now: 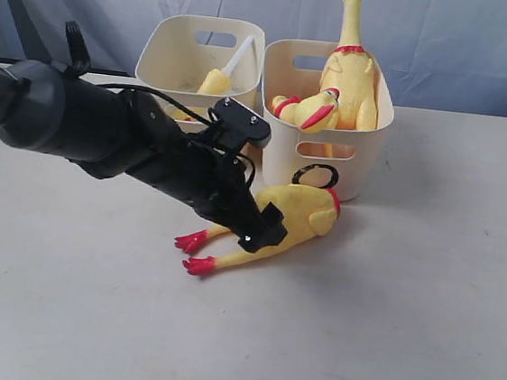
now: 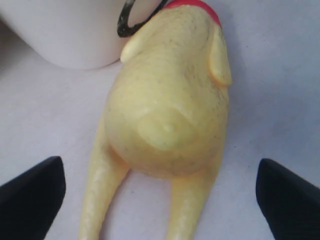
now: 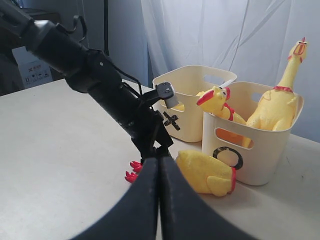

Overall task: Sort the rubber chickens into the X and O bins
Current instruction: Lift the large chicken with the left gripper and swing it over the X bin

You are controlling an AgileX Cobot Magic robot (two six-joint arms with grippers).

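White table (image 1: pixel 401 342), left end effector (image 2: pixel 160 170) spread over headless chicken (image 2: pixel 170 110); bin's X (image 3: pixel 171 120) only from right wrist

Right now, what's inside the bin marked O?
The O bin holds two rubber chickens: an upright chicken, neck above the rim, and a slumped chicken beside it. Its wall hides the floor and their feet.

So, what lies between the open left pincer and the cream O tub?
The yellow headless rubber chicken body, red collar toward the cream plastic O tub, legs toward the left pincer. Exterior and left wrist views show it.
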